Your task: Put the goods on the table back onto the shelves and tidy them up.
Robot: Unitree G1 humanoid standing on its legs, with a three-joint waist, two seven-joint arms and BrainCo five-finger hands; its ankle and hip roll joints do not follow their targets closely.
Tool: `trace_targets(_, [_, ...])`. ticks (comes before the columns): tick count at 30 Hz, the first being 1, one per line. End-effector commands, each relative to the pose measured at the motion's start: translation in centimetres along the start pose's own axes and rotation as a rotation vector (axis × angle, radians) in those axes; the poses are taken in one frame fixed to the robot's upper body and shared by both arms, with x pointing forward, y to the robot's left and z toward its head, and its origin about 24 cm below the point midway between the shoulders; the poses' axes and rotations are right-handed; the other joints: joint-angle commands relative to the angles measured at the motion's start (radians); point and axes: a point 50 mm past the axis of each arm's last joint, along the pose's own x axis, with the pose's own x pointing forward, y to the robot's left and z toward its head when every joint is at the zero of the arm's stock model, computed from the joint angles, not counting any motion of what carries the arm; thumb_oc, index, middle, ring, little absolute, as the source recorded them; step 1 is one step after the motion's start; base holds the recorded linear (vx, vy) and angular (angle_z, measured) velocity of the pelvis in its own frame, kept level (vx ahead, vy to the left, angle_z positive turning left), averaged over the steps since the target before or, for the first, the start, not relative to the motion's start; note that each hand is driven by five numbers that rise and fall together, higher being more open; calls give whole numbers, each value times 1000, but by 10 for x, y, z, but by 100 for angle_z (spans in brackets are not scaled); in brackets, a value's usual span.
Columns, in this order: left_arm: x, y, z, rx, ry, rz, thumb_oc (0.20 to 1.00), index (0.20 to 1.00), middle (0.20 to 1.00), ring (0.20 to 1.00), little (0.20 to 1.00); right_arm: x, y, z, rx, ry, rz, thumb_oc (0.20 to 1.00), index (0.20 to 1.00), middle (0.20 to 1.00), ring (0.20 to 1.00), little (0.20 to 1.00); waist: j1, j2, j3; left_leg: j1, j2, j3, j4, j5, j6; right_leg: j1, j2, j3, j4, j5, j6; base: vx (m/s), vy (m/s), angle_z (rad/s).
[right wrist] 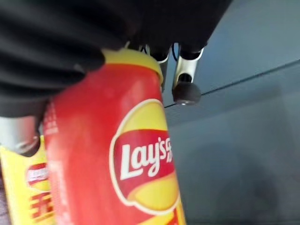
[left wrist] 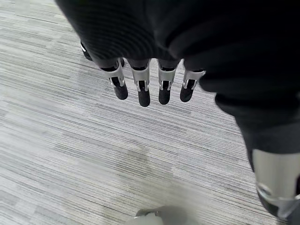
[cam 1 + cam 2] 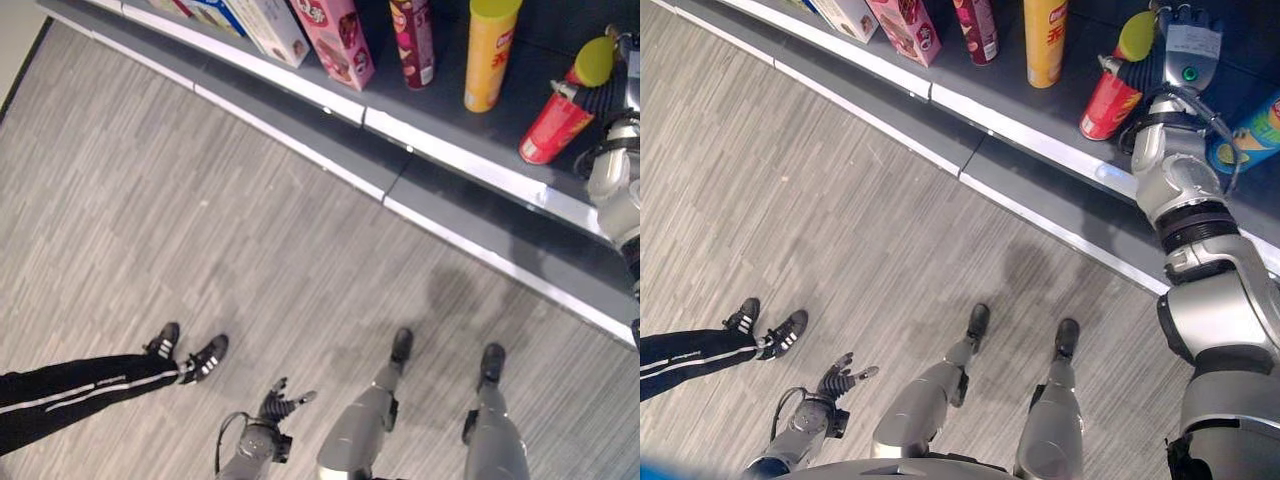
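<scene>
Right wrist view shows my right hand (image 1: 70, 42) wrapped around a red can (image 1: 112, 154). My fingers (image 1: 186, 91) curl past its far side and my thumb presses the near side, so I have hold of it. The can fills the space right under my palm.

The can is red with a yellow lid (image 3: 1137, 37). It has a red and yellow badge on its side. From my head I see it tilted, with its bottom on the dark shelf (image 3: 1040, 120) and its lid up by my hand. My hand covers part of the top, so I cannot see all of the lid.

Just beside it stands a tall yellow can (image 3: 490, 55). Further along are a dark red can (image 3: 413, 42) and a pink box (image 3: 340, 38). A blue can (image 3: 1250, 135) peeks out behind my right arm, mostly hidden. The tops of the boxes are cut off.

My left hand (image 3: 280, 400) hangs low over the grey floor (image 3: 200, 220). Its fingers (image 2: 143, 91) are straight and hold nothing. A person's legs and shoes (image 3: 190, 355) are near it.
</scene>
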Motion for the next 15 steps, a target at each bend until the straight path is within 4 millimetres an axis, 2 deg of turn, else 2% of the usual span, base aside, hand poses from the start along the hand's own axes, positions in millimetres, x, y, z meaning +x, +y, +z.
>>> trace_targets(1, [4, 13, 11, 89, -41, 6, 1000, 1000, 1000, 1000, 1000, 22, -34, 3, -77, -79, -139, 200, 200, 200, 200, 200, 26, -21, -51, 6, -3, 28, 5, -58, -30, -88, -61, 104, 249, -226, 26, 0, 0, 0])
trace_targets(15, [4, 13, 18, 76, -75, 4, 1000, 1000, 1000, 1000, 1000, 19, -28, -6, -110, -55, -107, 200, 200, 200, 200, 200, 27, -12, -44, 4, -3, 40, 5, -62, -26, -97, -61, 117, 251, -223, 30, 0, 0, 0])
